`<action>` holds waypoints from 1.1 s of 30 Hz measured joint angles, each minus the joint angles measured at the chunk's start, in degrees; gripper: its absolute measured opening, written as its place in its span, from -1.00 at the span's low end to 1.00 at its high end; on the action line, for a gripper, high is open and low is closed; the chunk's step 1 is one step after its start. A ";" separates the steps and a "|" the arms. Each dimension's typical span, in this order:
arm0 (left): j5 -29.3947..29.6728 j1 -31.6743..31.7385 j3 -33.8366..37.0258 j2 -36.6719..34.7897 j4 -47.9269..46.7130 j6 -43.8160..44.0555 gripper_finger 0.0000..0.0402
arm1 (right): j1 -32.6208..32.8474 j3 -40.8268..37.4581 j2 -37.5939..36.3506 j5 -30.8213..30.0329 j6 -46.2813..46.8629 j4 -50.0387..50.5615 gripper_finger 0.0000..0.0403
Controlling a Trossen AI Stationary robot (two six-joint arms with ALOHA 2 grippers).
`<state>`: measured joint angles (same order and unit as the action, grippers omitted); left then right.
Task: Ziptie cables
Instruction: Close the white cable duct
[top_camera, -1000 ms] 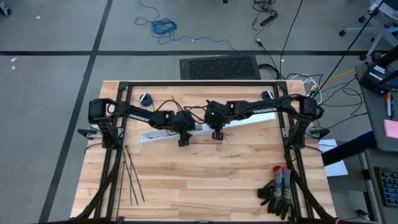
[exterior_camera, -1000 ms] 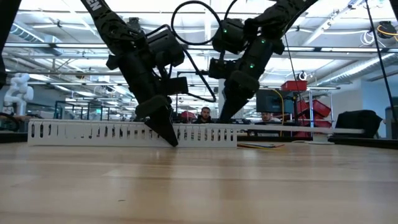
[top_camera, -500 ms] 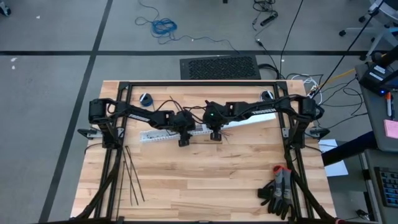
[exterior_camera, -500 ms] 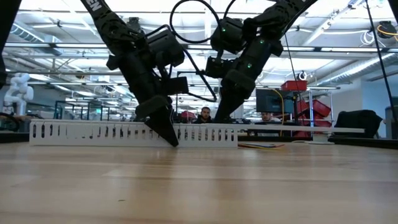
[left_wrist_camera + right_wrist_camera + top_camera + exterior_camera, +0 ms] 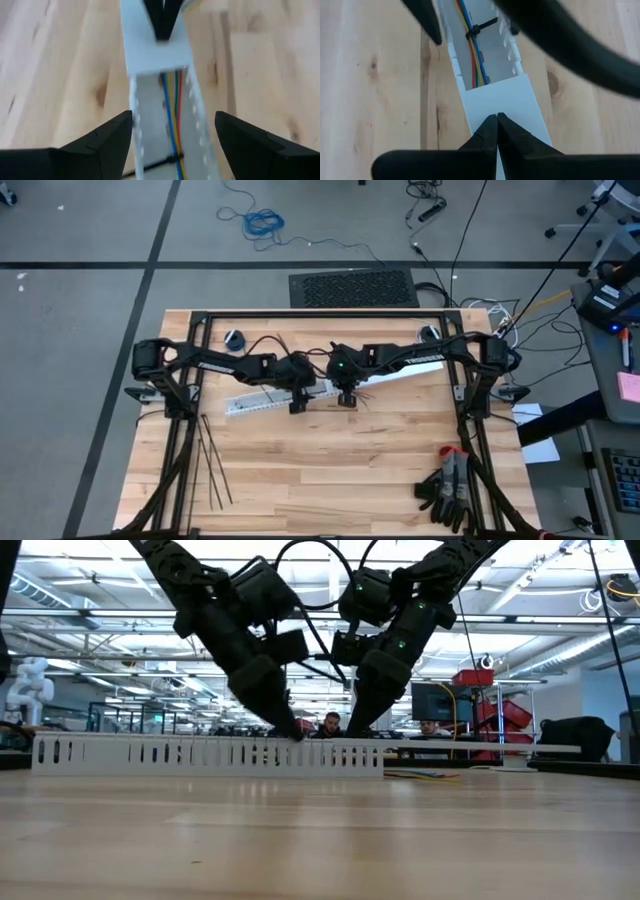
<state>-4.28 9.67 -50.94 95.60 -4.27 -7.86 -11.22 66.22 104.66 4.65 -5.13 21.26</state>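
Since a second ago: left gripper (image 5: 292, 730) lifted off the tabletop to the white slotted duct's (image 5: 262, 399) top edge, fingers (image 5: 107, 141) now spread, straddling the open channel. Inside, directly between them: cables (image 5: 172, 115) bound by one black ziptie (image 5: 479, 28). Right gripper (image 5: 497, 117) pinched shut, tips on the duct's lid (image 5: 501, 102). Spare zipties (image 5: 208, 460) well apart, near the table's left edge.

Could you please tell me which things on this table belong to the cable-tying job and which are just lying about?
For the job:
- cables, lying in the white duct
- tied ziptie, already around them
- spare zipties, near the table's left edge

Lying about:
- gloves, at the near right corner
- small round object, at the far side
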 joint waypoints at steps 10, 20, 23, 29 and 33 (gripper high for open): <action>-1.26 -1.09 -0.11 4.79 9.01 3.97 0.40 | 0.00 -0.02 0.02 -0.37 0.02 -0.05 -1.00; 7.14 -1.15 -0.13 5.85 10.15 5.61 0.40 | -0.07 -0.04 0.11 -0.73 0.05 -0.24 -1.00; 7.93 -1.07 -0.13 5.86 9.83 5.55 0.38 | -0.07 -0.04 0.09 -0.82 0.09 -0.21 -1.00; 8.03 -1.66 -0.11 5.90 9.52 4.06 0.30 | -0.07 -0.04 0.09 -0.73 0.04 0.03 -1.00; 8.00 -3.31 -0.07 5.20 9.08 1.83 0.30 | -0.07 -0.04 0.07 -0.56 0.04 0.31 -1.00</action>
<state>3.72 6.36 -51.00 100.79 4.82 -6.03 -11.29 66.17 104.73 4.10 -5.08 21.56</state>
